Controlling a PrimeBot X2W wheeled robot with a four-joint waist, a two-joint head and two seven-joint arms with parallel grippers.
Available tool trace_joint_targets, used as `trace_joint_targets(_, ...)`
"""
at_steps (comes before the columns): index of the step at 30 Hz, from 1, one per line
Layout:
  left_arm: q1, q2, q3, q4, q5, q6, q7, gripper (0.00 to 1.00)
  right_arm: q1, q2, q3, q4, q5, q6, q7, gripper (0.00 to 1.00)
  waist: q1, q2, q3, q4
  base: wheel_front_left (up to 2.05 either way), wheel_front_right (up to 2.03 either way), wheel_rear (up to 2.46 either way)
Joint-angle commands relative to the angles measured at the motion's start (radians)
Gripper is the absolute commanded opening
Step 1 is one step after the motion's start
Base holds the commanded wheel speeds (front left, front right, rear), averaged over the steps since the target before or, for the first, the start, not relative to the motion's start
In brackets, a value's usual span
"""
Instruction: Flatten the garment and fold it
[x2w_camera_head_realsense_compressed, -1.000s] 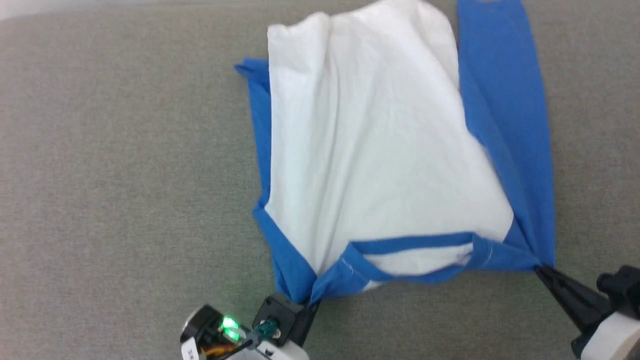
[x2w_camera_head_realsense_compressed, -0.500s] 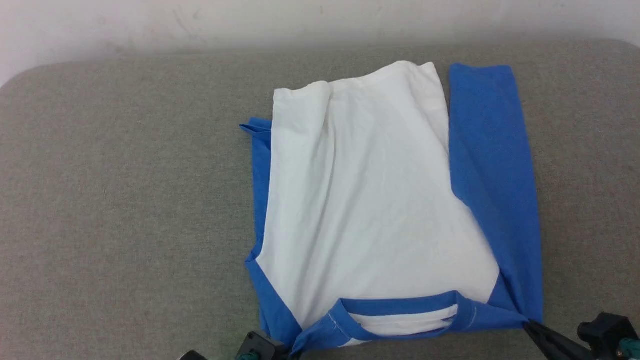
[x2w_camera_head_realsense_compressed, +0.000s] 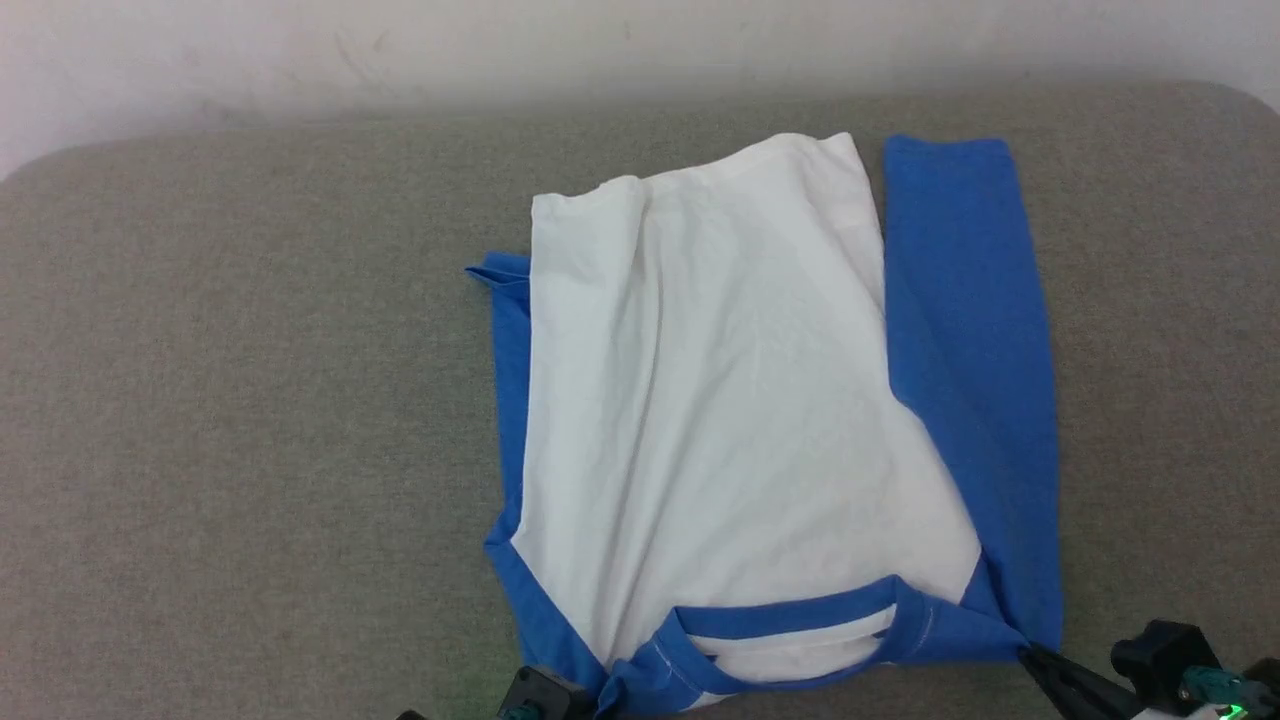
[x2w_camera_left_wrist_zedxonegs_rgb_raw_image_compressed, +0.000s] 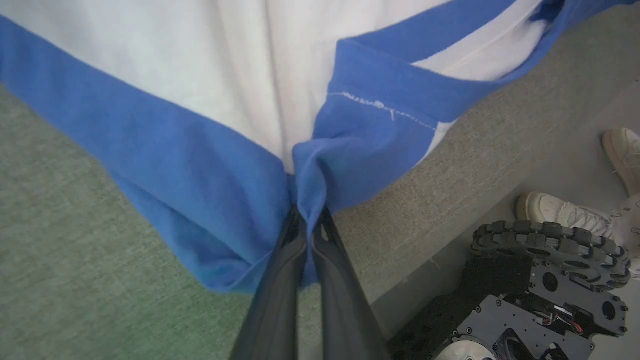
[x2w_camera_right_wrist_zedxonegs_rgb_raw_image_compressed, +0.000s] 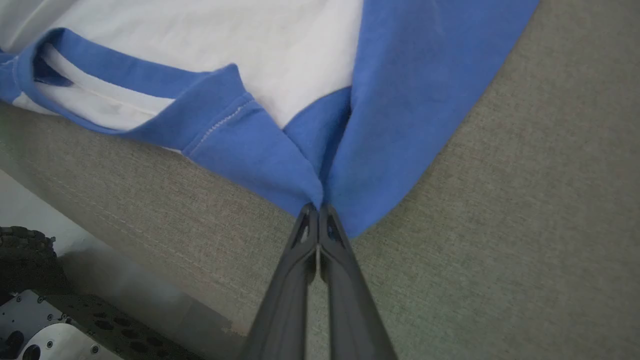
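Left hand (x2w_camera_left_wrist_zedxonegs_rgb_raw_image_compressed: 307, 212) and right hand (x2w_camera_right_wrist_zedxonegs_rgb_raw_image_compressed: 317, 207) each pinch the garment (x2w_camera_head_realsense_compressed: 730, 420) tightly on the table (x2w_camera_head_realsense_compressed: 250, 400). White shoes (x2w_camera_left_wrist_zedxonegs_rgb_raw_image_compressed: 560, 212) stand near the robot's wheel (x2w_camera_left_wrist_zedxonegs_rgb_raw_image_compressed: 550, 245).

Garment (x2w_camera_head_realsense_compressed: 740, 420) lying spread on the table (x2w_camera_head_realsense_compressed: 250, 400), collar end nearest the robot.

The garment is sitting right of the table's middle, its hem pointing toward the wall (x2w_camera_head_realsense_compressed: 600, 50) behind. The collar (x2w_camera_head_realsense_compressed: 790, 615) is lying at the near edge, between the two grippers. The left gripper (x2w_camera_left_wrist_zedxonegs_rgb_raw_image_compressed: 307, 220) is pinching the near left shoulder, and the right gripper (x2w_camera_right_wrist_zedxonegs_rgb_raw_image_compressed: 317, 210) is pinching the near right one. The right sleeve (x2w_camera_head_realsense_compressed: 970, 350) is lying flat alongside the body, while the left sleeve (x2w_camera_head_realsense_compressed: 510, 330) is tucked under it. Below the table edge, the robot's wheel (x2w_camera_left_wrist_zedxonegs_rgb_raw_image_compressed: 550, 250) is standing beside a person's shoe (x2w_camera_left_wrist_zedxonegs_rgb_raw_image_compressed: 555, 215).
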Motion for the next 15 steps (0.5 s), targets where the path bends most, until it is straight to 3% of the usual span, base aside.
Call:
trace_joint_targets(1,-0.017,-0.004,0.0,0.013,0.005,0.003,-0.007,0.94,-0.014,0.008,0.001,0.009,-0.006,-0.002,-0.009,0.84,0.0,-0.0001,-0.005,-0.001,0.0,0.0,0.0)
trace_joint_targets(2,-0.018,-0.009,0.002,0.022,0.004,0.005,-0.018,1.0,-0.018,0.013,0.003,0.02,-0.006,-0.002,-0.016,1.0,0.0,-0.0001,-0.007,0.0,0.0,0.0,0.0)
trace_joint_targets(6,-0.012,-0.019,0.023,0.012,-0.001,0.027,-0.058,1.0,-0.015,0.025,-0.001,0.021,0.03,-0.002,-0.033,1.0,0.0,-0.0001,-0.014,0.004,0.0,0.0,0.0)
trace_joint_targets(9,0.016,-0.017,0.064,-0.067,-0.022,0.067,-0.093,1.0,0.007,0.025,-0.053,-0.032,0.09,-0.002,-0.041,1.0,0.0,-0.0001,-0.016,0.01,0.0,0.0,0.0)
trace_joint_targets(12,0.057,-0.014,0.141,-0.208,-0.058,0.119,-0.164,1.0,0.043,0.041,-0.176,-0.114,0.142,-0.002,-0.054,1.0,0.0,-0.0001,-0.015,0.021,0.0,0.0,0.0)
trace_joint_targets(15,0.083,-0.009,0.218,-0.337,-0.049,0.179,-0.26,1.0,0.07,0.115,-0.366,-0.199,0.105,-0.002,-0.1,1.0,0.0,-0.0001,-0.006,0.029,0.0,0.0,0.0)
